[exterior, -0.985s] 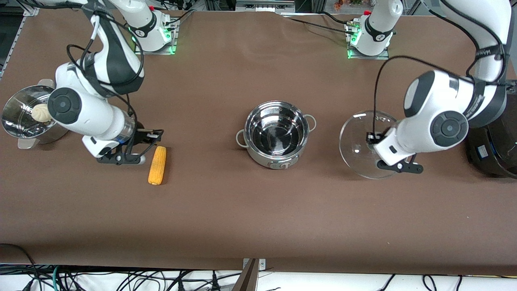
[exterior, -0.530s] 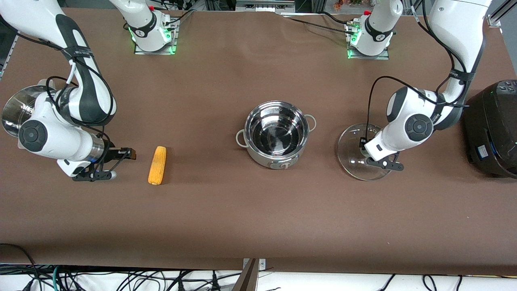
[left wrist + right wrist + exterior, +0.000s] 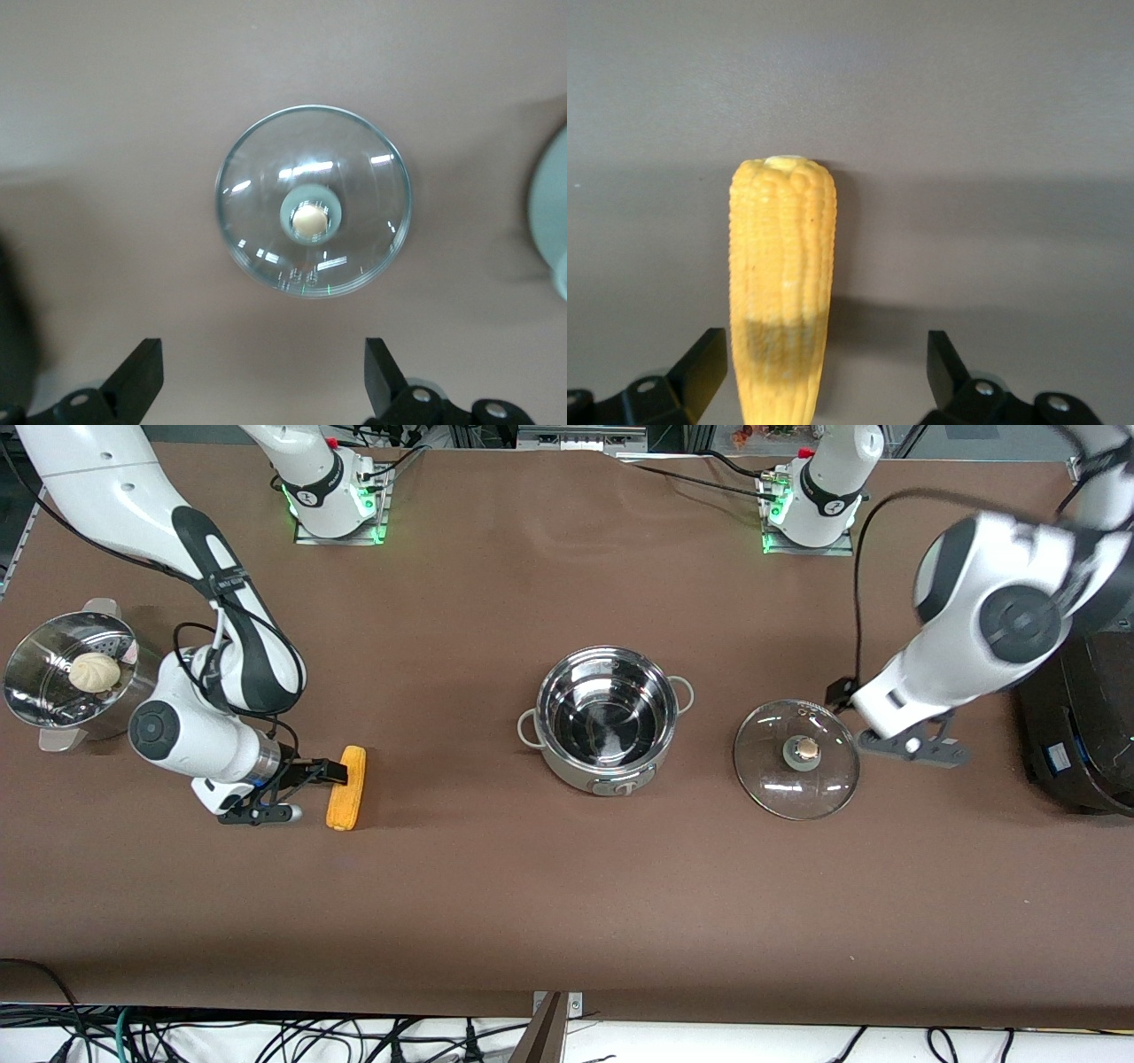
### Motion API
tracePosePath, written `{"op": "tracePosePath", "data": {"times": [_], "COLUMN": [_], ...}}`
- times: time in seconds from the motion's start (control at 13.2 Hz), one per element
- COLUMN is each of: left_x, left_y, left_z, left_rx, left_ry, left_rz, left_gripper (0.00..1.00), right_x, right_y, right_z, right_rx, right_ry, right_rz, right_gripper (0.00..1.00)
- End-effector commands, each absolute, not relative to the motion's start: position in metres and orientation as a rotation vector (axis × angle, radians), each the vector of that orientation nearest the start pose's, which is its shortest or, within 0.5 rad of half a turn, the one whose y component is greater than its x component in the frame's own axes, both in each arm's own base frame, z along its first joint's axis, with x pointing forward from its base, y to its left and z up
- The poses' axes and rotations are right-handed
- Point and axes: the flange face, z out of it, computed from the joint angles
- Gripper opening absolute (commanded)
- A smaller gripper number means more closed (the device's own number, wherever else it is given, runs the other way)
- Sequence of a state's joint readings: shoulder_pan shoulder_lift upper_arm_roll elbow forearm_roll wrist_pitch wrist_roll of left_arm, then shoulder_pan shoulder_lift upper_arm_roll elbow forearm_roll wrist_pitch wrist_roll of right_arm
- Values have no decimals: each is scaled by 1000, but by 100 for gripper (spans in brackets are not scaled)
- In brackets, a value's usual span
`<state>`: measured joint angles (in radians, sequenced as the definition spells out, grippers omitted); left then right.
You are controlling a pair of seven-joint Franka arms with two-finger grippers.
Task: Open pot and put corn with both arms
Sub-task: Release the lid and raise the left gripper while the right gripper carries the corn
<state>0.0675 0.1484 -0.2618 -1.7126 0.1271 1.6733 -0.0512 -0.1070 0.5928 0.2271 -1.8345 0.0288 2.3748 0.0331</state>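
Observation:
The pot [image 3: 608,717] stands open and empty at the middle of the table. Its glass lid [image 3: 796,758] lies knob up on the table beside it, toward the left arm's end, and shows in the left wrist view [image 3: 313,202]. My left gripper [image 3: 881,722] is open and empty, raised beside the lid [image 3: 261,372]. The corn [image 3: 345,786] lies on the table toward the right arm's end. My right gripper [image 3: 319,793] is open and low at the corn. In the right wrist view the corn [image 3: 782,283] lies between the open jaws [image 3: 824,354], close to one finger.
A perforated steamer bowl [image 3: 35,691] with a white bun [image 3: 94,671] stands at the right arm's end. A large black cooker [image 3: 1076,726] stands at the left arm's end.
My left gripper has let go of the lid, which now lies flat on the table, and has risen away. My right gripper has moved up to the corn.

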Motion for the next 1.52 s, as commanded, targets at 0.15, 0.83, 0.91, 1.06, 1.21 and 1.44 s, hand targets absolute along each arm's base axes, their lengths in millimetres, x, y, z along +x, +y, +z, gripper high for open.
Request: {"op": "tracePosePath", "data": {"times": [0.15,0.83,0.91,1.06,1.21,1.44], "left_x": [542,541,548,550,555,556], "left_y": [-91,-88,-75,-69,-59,-46], "left_z": [619,632,628,620,609,607], "left_rx": [-3034,-3139,-3150,-3158,-3149,-3143], "left_ry": [223,177,139,126,84,48], "left_rz": [201,86,17,-15,-11,-10], "left_gripper": [100,100,100,100,100,100], "right_x": [630,624,624,609,588,564], "right_y": [108,130,134,182,273,405], "right_z": [187,218,253,358,451,479], "right_rx": [-2978,-2994,-3003,-3004,-2992,-2999], "right_ry": [41,19,2,-9,117,160], "right_rz": [22,7,9,36,98,45], "right_gripper": [94,0,0,0,0,0]}}
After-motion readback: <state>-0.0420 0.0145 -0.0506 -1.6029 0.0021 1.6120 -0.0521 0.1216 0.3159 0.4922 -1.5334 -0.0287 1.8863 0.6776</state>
